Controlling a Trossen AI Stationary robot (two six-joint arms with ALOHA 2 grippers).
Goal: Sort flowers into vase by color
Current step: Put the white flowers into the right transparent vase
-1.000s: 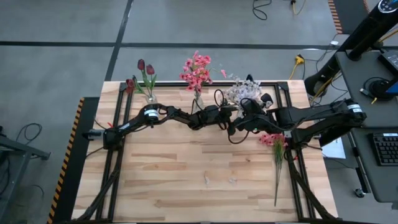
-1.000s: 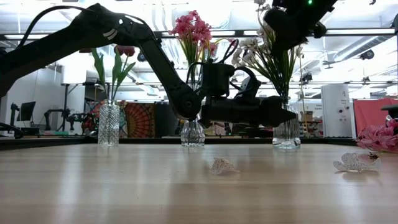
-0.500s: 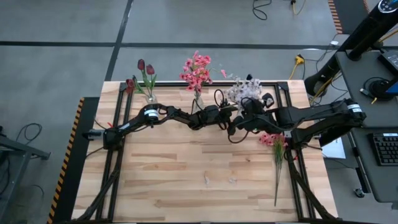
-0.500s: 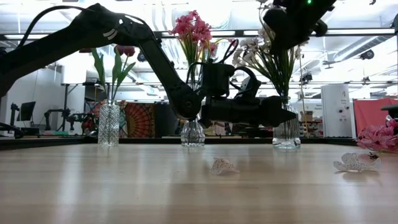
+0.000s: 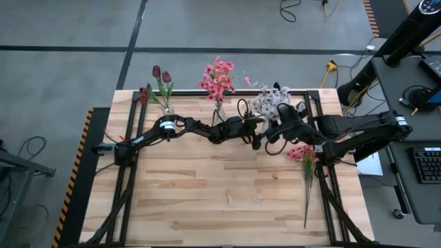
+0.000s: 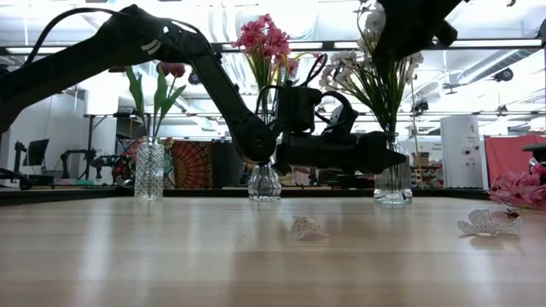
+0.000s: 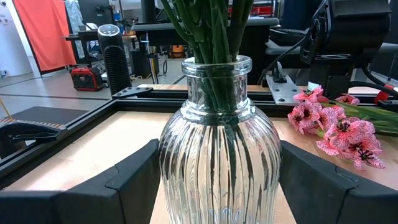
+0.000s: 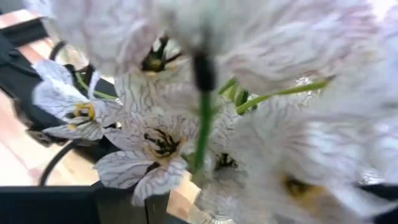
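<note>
Three glass vases stand along the far edge: dark red tulips (image 5: 161, 77) on the left, pink blooms (image 5: 218, 77) in the middle, white flowers (image 5: 270, 102) on the right. My left gripper (image 7: 219, 186) reaches level to the ribbed right vase (image 7: 221, 155) and is shut on it. My right gripper (image 6: 403, 30) hovers open just above the white blossoms (image 8: 155, 146), with a green stem (image 8: 200, 140) in front of it. Another pink flower (image 5: 303, 155) lies flat on the table at the right. My left gripper has the white flowers' vase between its two fingers, one on each side of the belly (image 7: 168, 168). The fingers (image 7: 134, 183) come in level from the table's left. The vase stands upright on the table with its stems inside.
Two fallen petals (image 6: 305, 228) (image 6: 485, 223) lie on the wood. The lying pink flower's stem (image 5: 306, 207) runs toward the near edge. A black frame (image 5: 138, 110) borders the table. Bare wood (image 5: 207, 186) fills the near half.
My right gripper has opened, let go of the white flower and risen, drawing back a little toward the table's right edge. The white spray stays in the right vase.
</note>
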